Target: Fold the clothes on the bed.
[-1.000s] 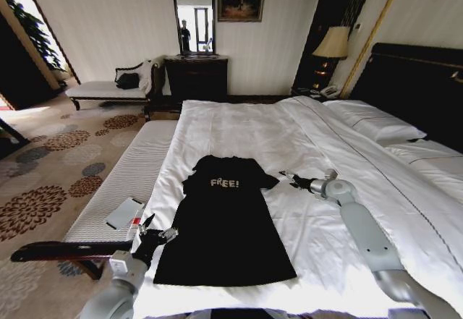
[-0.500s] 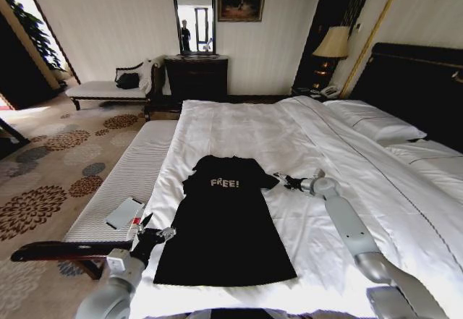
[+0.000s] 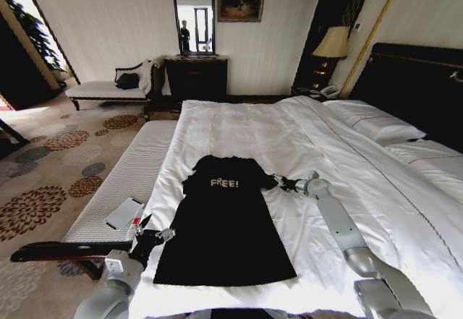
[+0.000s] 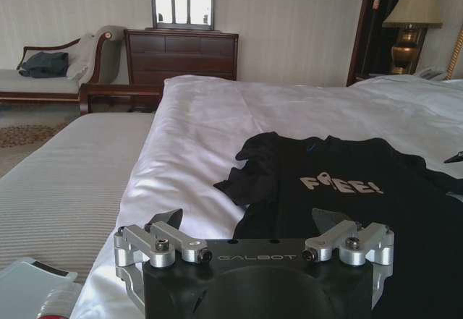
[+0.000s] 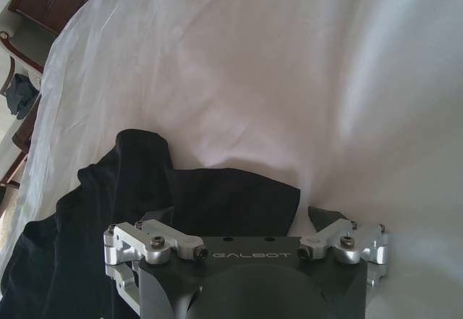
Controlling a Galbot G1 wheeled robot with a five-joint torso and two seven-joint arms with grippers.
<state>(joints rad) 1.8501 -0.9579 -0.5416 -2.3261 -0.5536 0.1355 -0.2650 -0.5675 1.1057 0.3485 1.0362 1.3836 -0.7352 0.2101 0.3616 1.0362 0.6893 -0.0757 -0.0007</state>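
Observation:
The clothes (image 3: 224, 225), a black T-shirt with white "FREE!" lettering, lie flat on the white bed (image 3: 239, 127), collar toward the far side. My right gripper (image 3: 279, 182) is at the edge of the shirt's right sleeve. In the right wrist view the right gripper (image 5: 239, 221) stands open with the sleeve (image 5: 231, 196) lying between its fingers. My left gripper (image 3: 155, 234) hovers by the shirt's lower left edge near the bed's side. In the left wrist view the left gripper (image 4: 246, 221) is open, with the shirt (image 4: 362, 203) just ahead of it.
A white-cushioned bench (image 3: 123, 174) runs along the bed's left side with a flat white object (image 3: 124, 213) on it. Pillows (image 3: 376, 125) and a dark headboard (image 3: 419, 87) are at the right. A dresser (image 3: 197, 77) and lamp (image 3: 333, 44) stand behind.
My right gripper has moved left across the sheet to the shirt's right sleeve. The left gripper has barely shifted.

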